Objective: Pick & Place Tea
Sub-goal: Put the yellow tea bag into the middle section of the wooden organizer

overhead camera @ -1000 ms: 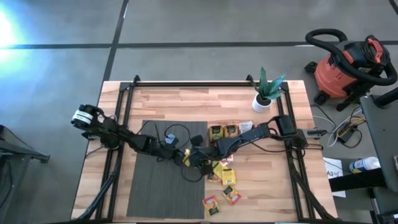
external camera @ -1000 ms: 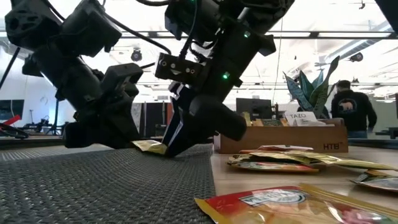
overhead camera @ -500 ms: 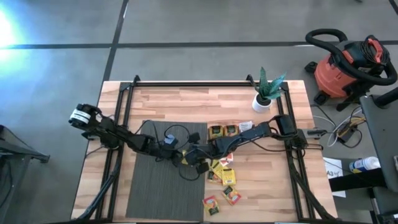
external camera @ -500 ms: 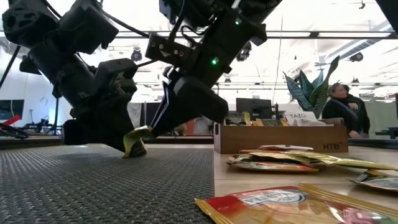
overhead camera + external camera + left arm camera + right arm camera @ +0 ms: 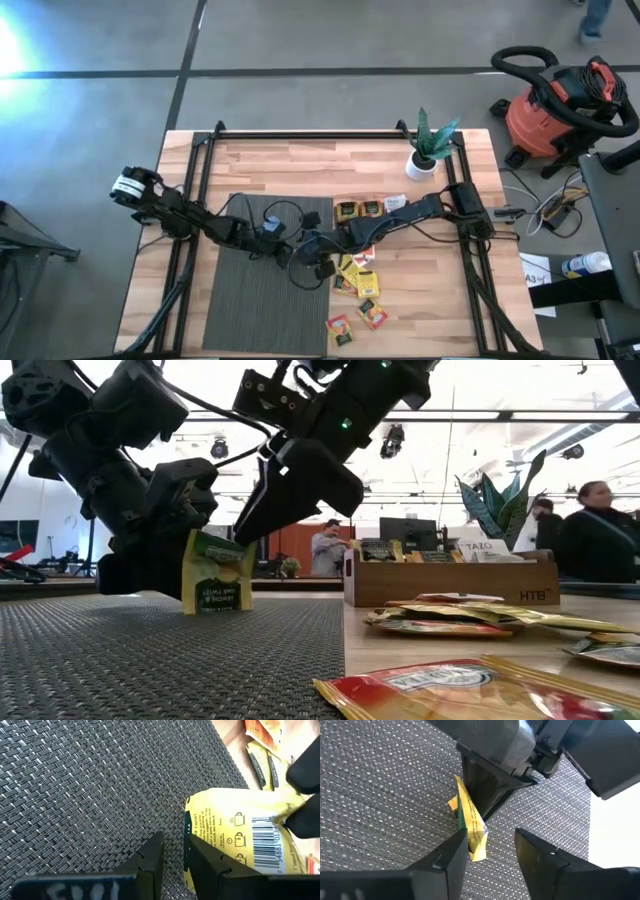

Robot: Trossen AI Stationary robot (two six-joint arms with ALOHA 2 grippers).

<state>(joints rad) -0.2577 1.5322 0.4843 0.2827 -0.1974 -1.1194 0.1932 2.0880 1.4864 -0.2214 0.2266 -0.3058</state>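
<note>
Tea sachet point(image 5: 297, 252), yellow, sits at the right edge of the dark woven mat point(image 5: 250, 305) where both arms meet, seen from above; more sachets point(image 5: 360, 285) lie scattered on the wooden tabletop point(image 5: 300, 170) just right of the mat, and others fill a brown wooden tray point(image 5: 365, 210) beyond them.

From table height, the sachet point(image 5: 216, 572) stands upright on the mat point(image 5: 170, 660), flat and square, yellow with a green band and dark print. The left tool's fingers stand part open beside its edge; the right tool's fingers touch its upper corner.

The left wrist camera shows the left tool point(image 5: 172, 857) part open at the sachet's green-striped edge point(image 5: 240, 837), barcode side facing the camera, mat beneath it.

The right wrist camera shows the right tool point(image 5: 490, 847) with its fingers point(image 5: 445, 857) spread either side of the sachet point(image 5: 469, 827), with the left tool beside it on the far side, not closed on it.

This looks like a handover over the mat. Done well, the right tool would draw clear without tugging the thin packet, once the left has a firm pinch near the edge so the sachet does not twist or slip.
</note>
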